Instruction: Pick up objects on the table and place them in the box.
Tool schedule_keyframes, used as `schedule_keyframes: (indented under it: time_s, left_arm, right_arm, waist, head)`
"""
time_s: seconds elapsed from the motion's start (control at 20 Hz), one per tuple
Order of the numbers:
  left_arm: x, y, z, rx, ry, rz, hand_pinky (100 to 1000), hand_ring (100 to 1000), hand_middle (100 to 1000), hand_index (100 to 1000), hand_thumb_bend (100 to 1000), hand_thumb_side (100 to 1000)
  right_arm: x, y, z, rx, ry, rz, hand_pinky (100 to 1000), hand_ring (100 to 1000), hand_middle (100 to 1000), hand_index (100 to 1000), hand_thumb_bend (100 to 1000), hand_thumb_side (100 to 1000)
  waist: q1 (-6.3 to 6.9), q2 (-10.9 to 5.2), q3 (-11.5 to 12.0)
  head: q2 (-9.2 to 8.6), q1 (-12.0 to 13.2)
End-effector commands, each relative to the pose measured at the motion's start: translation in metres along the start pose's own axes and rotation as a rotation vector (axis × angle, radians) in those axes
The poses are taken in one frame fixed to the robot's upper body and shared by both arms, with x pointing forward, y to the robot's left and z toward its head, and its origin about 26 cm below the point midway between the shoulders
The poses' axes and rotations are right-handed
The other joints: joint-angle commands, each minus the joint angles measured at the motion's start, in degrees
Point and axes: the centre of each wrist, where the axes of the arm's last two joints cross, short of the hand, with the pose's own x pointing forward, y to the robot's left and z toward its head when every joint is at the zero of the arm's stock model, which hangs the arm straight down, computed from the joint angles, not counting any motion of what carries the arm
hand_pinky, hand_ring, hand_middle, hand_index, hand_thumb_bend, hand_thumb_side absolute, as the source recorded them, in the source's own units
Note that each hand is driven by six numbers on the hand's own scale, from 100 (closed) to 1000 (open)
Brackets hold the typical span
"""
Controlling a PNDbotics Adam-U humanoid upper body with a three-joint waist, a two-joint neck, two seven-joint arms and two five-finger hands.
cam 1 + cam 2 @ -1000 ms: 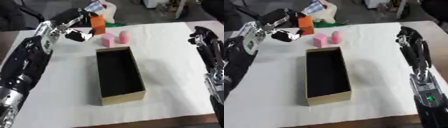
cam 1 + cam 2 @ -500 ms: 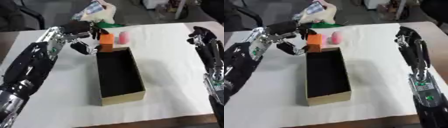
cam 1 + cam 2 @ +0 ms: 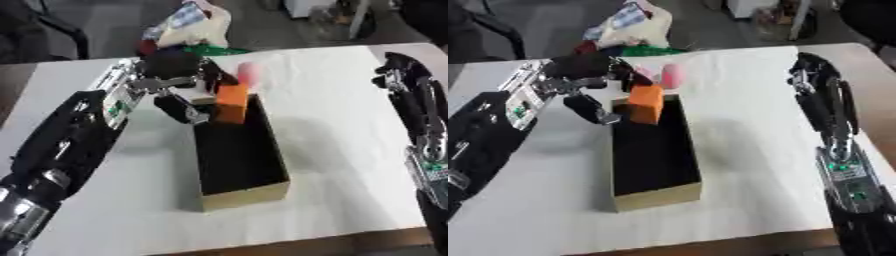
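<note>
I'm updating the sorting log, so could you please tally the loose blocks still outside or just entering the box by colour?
Orange block, held by the left hand over the far end of the box: 1
Pink block on the table behind the box: 1
Total: 2

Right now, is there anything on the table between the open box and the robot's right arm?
No. In the left eye view, only bare white tabletop lies between the box and the right arm.
</note>
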Motion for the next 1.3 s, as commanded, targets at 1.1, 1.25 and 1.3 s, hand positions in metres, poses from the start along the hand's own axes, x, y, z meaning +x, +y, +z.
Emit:
schedule_keyframes:
  time_s: [1.1, 1.25, 1.3]
  left_arm:
    - [0.03, -0.029, -0.034, -0.259, -0.218, -0.022, 713, 651, 688, 915, 245, 748]
    - [0.03, -0.025, -0.032, -0.265, -0.231, -0.044, 729, 669, 710, 934, 370, 820]
    - [0.03, -0.024, -0.031, -0.264, -0.233, -0.049, 733, 675, 717, 939, 396, 840]
  right_arm:
    - [0.008, -0.003, -0.007, 0.002, -0.034, 0.004, 689, 625, 610, 828, 100, 772]
    - [0.007, -0.004, -0.006, 0.002, -0.033, 0.004, 689, 626, 610, 829, 100, 772]
    - [0.007, -0.004, -0.006, 0.002, -0.033, 0.004, 689, 626, 610, 829, 100, 772]
  waist:
    - [-0.43, -0.64, 0.24]
    - [-0.42, -0.69, 0.37]
    - [-0.43, -0.7, 0.41]
  head:
    - [0.28, -0.45]
    - [0.29, -0.5]
    - [0.31, -0.51]
